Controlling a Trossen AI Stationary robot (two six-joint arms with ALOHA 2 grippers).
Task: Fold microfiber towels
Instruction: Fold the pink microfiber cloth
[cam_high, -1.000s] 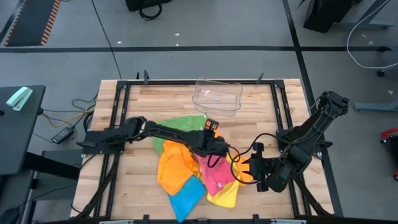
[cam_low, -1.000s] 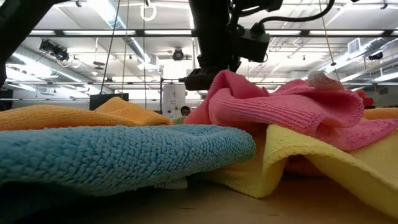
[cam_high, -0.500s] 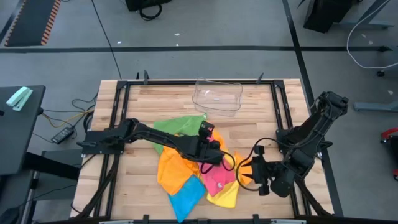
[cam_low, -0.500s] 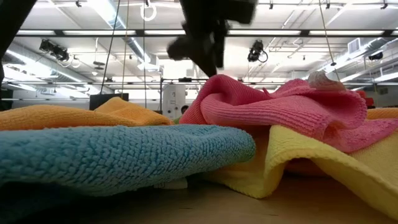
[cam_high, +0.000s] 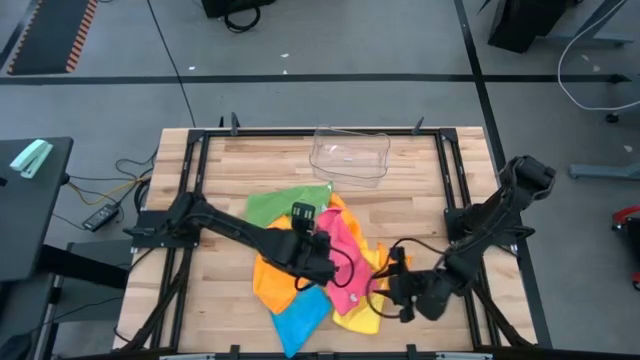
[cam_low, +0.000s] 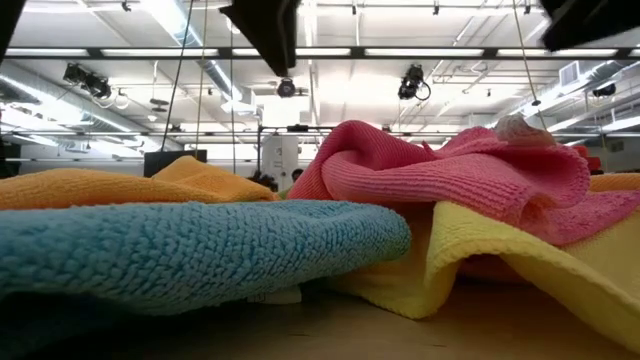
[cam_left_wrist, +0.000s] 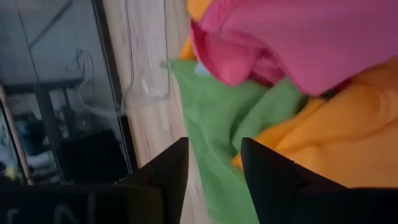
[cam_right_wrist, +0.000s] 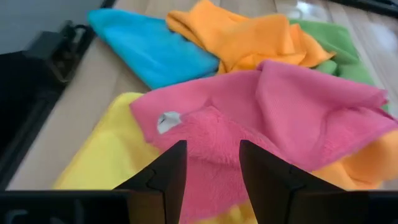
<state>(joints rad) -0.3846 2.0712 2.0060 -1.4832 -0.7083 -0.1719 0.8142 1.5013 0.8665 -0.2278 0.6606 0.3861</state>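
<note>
Left gripper (cam_high: 312, 262) hangs with fingers spread and empty over the orange towel (cam_high: 275, 268), beside the pink towel (cam_high: 345, 262); the right gripper (cam_high: 392, 285), fingers apart and empty, is at the pink towel's right edge. The crumpled pile, with green (cam_high: 275, 205), blue (cam_high: 300, 315) and yellow (cam_high: 365, 315) towels, runs lengthwise from far-left to near-right mid-table. A clear plastic tray (cam_high: 350, 155) near the far edge looks empty.

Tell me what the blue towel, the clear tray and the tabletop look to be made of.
Blue towel: soft looped pile, likely microfiber, matte. Clear tray: see-through with glints, probably thin plastic. Tabletop: pale wood planks, visible grain and seams, low sheen.
</note>
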